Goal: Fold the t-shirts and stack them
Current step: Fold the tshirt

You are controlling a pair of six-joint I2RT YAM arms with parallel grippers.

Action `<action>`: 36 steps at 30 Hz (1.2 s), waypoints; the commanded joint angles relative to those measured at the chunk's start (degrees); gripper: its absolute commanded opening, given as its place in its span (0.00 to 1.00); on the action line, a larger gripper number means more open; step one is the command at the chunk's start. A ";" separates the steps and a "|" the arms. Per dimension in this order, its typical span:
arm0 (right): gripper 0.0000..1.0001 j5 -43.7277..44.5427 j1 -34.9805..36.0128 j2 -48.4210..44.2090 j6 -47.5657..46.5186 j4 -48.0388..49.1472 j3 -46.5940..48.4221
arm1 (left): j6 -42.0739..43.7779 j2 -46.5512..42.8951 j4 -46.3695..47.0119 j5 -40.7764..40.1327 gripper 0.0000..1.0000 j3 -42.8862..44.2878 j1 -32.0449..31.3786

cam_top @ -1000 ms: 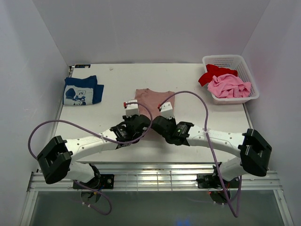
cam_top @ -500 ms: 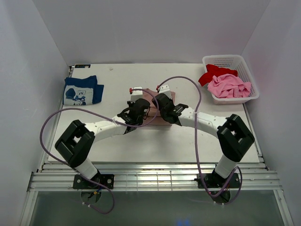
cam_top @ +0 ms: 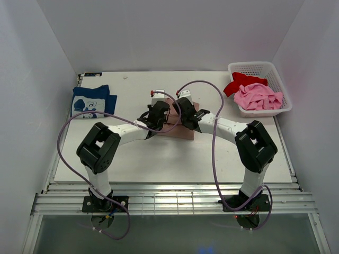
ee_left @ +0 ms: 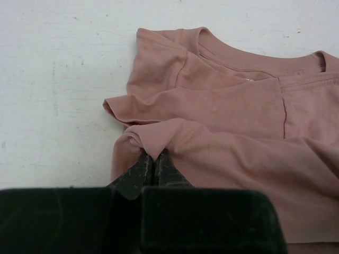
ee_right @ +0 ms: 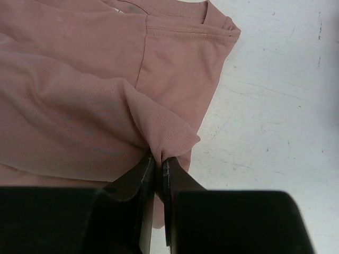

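Observation:
The dusty pink-tan t-shirt (cam_top: 183, 129) lies at the table's middle, mostly under both arms; it fills the left wrist view (ee_left: 228, 121) and the right wrist view (ee_right: 79, 95), back side up, collar at the far end. My left gripper (ee_left: 153, 157) is shut on a bunched fold at the shirt's left edge. My right gripper (ee_right: 159, 157) is shut on a bunched fold at its right edge. Both grippers (cam_top: 158, 108) (cam_top: 185, 109) sit over the shirt's far part. A folded navy t-shirt (cam_top: 93, 101) with white print lies far left. Red (cam_top: 238, 82) and bright pink (cam_top: 258, 97) shirts lie in the basket.
A white plastic basket (cam_top: 275, 71) stands at the table's far right corner. Purple cables loop over both arms. White side walls close in the table (cam_top: 159, 159) left, right and behind.
Both grippers have moved from the shirt's near edge toward the far end, carrying the pinched hem over the shirt. The shirt now looks shorter, folded over itself.

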 commanded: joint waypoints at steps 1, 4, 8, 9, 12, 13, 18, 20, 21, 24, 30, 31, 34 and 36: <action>0.08 -0.34 -0.79 0.76 -1.19 2.54 3.25 | 1.33 1.28 1.02 1.92 0.00 3.54 1.19; 0.08 -0.42 -1.40 1.72 -1.46 2.54 4.04 | 1.51 2.60 1.37 2.89 0.00 4.77 1.72; 0.08 -0.86 -1.58 1.55 -0.93 2.36 4.13 | 2.56 3.48 3.12 4.20 0.00 5.56 1.89; 0.08 -0.69 -1.58 1.46 -0.76 2.45 4.04 | 2.82 3.48 4.35 5.25 0.00 5.56 1.89; 0.08 -0.16 -1.67 1.20 -0.23 1.05 4.57 | 3.79 3.66 6.55 7.36 0.00 6.18 1.89; 0.08 -0.16 -1.67 1.11 -0.05 0.78 4.74 | 4.14 4.18 6.82 8.42 0.00 6.61 1.89; 0.08 0.10 -1.76 1.20 -0.05 -0.01 5.27 | 5.11 6.64 6.82 9.22 0.00 9.69 1.89; 0.08 0.10 -1.93 1.46 -0.14 0.07 5.27 | 5.20 7.26 6.82 9.22 0.00 9.96 1.89; 0.08 0.10 -1.93 1.81 -0.14 -0.01 5.27 | 5.29 7.52 6.82 9.22 0.00 10.13 1.98; 0.08 -0.07 -2.20 2.17 0.12 -0.54 5.54 | 5.72 8.66 6.82 9.83 0.00 11.01 2.16; 0.08 0.19 -2.20 -0.47 1.79 -1.24 2.81 | 5.90 9.02 7.17 11.50 0.00 11.45 2.25; 0.08 0.28 -2.20 -0.73 1.97 -1.33 2.38 | 5.99 9.02 7.26 11.68 0.00 11.63 2.25; 0.08 0.02 -2.20 -1.70 2.50 -1.42 1.23 | 5.90 9.19 7.52 12.38 0.00 11.89 2.25; 0.08 0.19 -2.20 -2.05 2.76 -2.56 1.05 | 5.90 9.28 7.61 12.64 0.00 12.16 2.25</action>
